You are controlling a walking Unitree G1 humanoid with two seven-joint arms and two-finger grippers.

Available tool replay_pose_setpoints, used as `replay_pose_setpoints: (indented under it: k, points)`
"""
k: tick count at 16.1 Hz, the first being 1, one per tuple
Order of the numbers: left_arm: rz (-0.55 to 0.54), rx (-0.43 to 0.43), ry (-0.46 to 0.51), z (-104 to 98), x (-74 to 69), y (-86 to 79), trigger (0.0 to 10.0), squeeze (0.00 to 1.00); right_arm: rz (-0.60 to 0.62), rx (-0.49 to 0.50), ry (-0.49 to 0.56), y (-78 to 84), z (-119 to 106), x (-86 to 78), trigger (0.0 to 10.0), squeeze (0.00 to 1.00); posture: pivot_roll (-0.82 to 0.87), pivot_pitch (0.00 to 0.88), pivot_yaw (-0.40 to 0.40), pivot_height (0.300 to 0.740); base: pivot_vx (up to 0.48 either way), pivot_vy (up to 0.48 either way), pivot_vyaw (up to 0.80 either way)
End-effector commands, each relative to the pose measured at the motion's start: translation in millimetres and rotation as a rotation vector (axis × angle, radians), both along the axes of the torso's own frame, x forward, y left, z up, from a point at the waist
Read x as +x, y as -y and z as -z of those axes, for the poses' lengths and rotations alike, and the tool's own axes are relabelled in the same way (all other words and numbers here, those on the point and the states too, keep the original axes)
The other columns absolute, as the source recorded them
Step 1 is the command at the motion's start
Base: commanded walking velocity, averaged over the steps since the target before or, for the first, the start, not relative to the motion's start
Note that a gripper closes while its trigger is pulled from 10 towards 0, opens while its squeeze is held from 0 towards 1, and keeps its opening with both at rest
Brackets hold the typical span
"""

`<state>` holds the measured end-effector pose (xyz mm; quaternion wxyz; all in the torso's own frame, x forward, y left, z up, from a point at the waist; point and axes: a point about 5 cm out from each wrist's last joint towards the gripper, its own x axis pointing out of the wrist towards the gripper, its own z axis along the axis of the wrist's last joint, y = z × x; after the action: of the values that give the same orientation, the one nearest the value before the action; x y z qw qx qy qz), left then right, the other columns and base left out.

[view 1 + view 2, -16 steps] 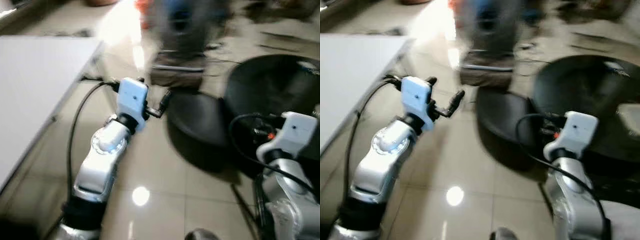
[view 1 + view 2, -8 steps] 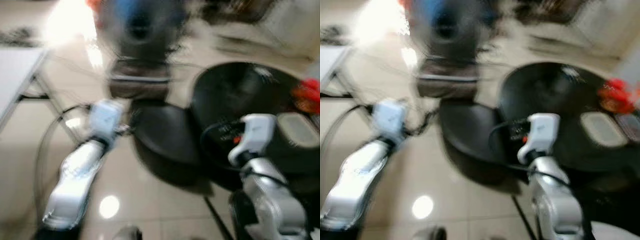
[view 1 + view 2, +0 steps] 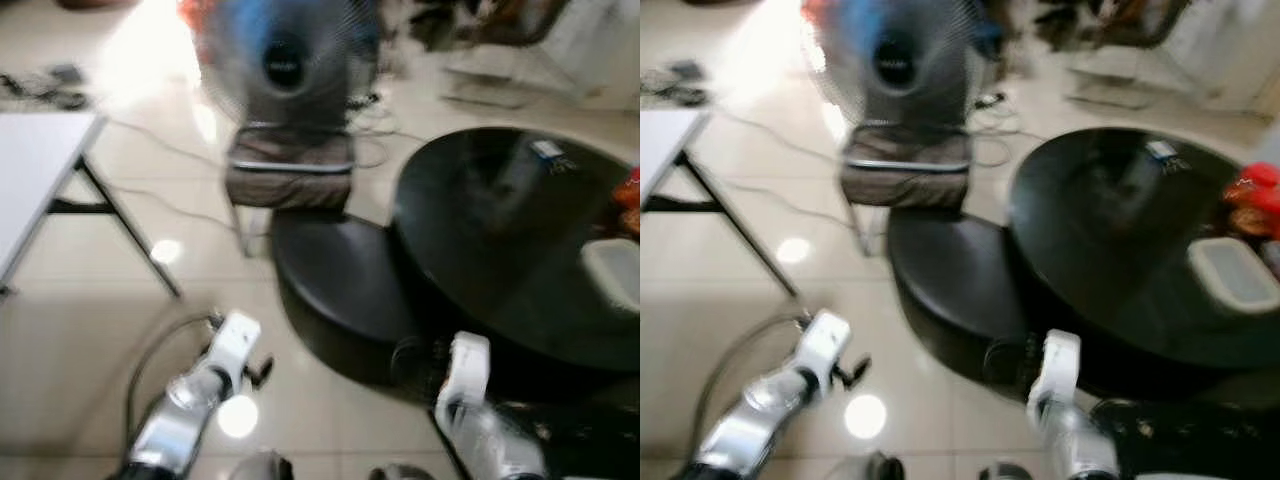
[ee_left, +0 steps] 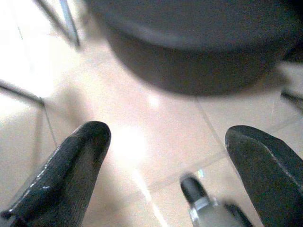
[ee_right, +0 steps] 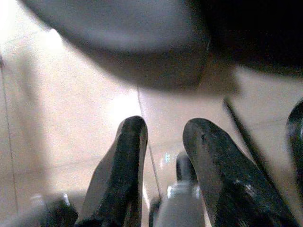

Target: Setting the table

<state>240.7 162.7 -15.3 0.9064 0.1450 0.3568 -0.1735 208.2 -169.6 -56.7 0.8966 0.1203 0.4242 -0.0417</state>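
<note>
Facing round black table, fan behind

A round glossy black worktop holds a pale rectangular container; a grey standing fan stands beyond on a chair.

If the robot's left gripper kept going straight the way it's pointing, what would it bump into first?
Probably the tiled floor. The left gripper, jaws wide open and empty, points down at bare tiles, with the low black round stool farther ahead. Depth is hard to judge here.
</note>
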Motion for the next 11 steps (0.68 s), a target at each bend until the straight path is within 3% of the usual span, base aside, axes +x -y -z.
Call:
replay_pose_setpoints:
  k: [1,4,7,11]
  points:
    - [0.029,0.008,-0.064,15.3,-4.6,2.9,10.0,0.0,0.017,0.0,-0.045,0.8,8.4,-6.5,10.0,0.0,0.07,0.083,0.027,0.74,0.0,0.0,0.0]
    - [-0.082,0.002,-0.186,40.7,-18.3,0.5,10.0,0.0,0.055,-0.006,-0.191,-3.4,28.3,-29.0,10.0,0.0,0.06,0.086,0.027,0.74,0.0,0.0,0.0]
    - [-0.039,0.055,-0.258,51.5,-28.4,-1.2,10.0,0.0,-0.075,-0.03,-0.198,-11.4,32.0,-31.4,10.0,0.0,0.05,0.092,0.02,0.74,0.0,0.0,0.0]
    - [-0.07,0.057,-0.274,57.1,-33.8,-8.7,10.0,0.0,-0.067,-0.016,-0.205,-6.7,34.3,-34.7,10.0,0.0,0.05,0.088,0.014,0.74,0.0,0.0,0.0]
